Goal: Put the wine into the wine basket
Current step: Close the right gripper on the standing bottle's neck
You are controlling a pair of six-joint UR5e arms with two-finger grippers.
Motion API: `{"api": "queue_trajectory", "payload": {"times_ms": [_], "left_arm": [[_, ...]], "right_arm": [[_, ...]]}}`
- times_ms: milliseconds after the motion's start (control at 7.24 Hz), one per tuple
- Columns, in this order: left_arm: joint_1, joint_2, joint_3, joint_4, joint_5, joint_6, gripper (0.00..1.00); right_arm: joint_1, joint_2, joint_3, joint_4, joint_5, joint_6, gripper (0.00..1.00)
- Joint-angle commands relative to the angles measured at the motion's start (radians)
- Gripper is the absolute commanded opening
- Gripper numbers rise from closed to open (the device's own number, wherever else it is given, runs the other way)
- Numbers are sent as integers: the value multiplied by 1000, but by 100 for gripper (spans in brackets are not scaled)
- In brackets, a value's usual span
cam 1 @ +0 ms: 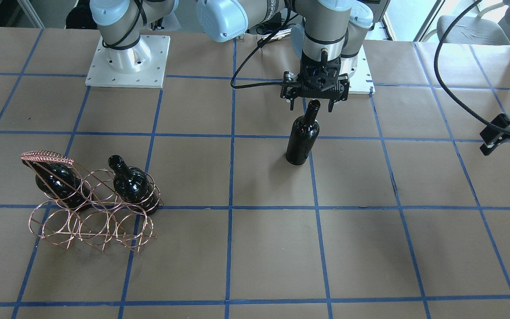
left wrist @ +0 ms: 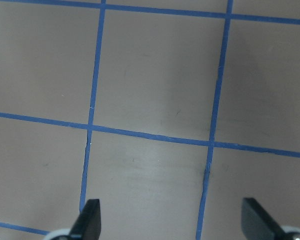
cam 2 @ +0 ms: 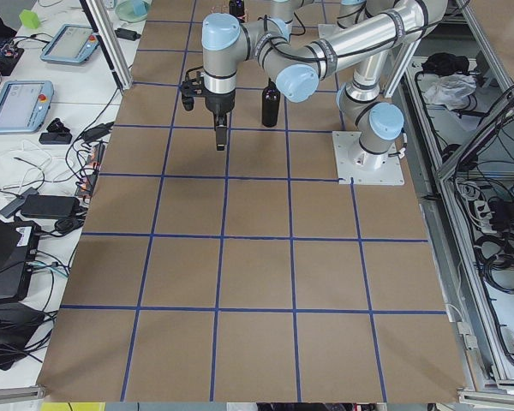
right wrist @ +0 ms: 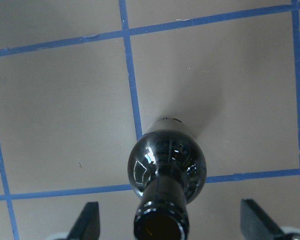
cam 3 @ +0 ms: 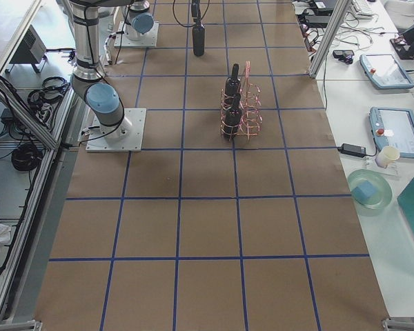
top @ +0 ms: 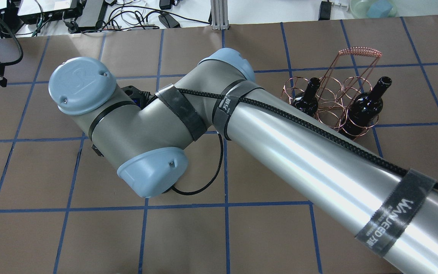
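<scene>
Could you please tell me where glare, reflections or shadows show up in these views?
Overhead exterior: broad white glare streaks run along the silver tube of the right arm. Right wrist-mounted: the glossy near-black glass wine bottle mirrors bright lights on its shoulders and casts a soft shadow toward the upper right on the brown paper table. Left wrist-mounted: even light, no glare.

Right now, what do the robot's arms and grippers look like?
Silver-grey tubes with pale blue joint caps. The right arm carries a black braided cable under black straps lettered in white. The left gripper and right gripper are black.
</scene>
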Motion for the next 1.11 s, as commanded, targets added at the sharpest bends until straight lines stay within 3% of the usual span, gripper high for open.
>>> {"api": "queue_trajectory", "payload": {"times_ms": [0,276,553,967], "left_arm": [[0,-4,0,0,-3,0,100],[-2,-9,0,0,-3,2,100],[-2,-6,0,0,-3,2,100],[-2,-7,0,0,-4,2,100]], "right_arm": [[0,6,0,-5,-30,-13,93],[0,8,1,-5,-18,-12,66],[0,8,0,-5,-13,-14,49],[0,8,0,0,-10,-15,7]]}}
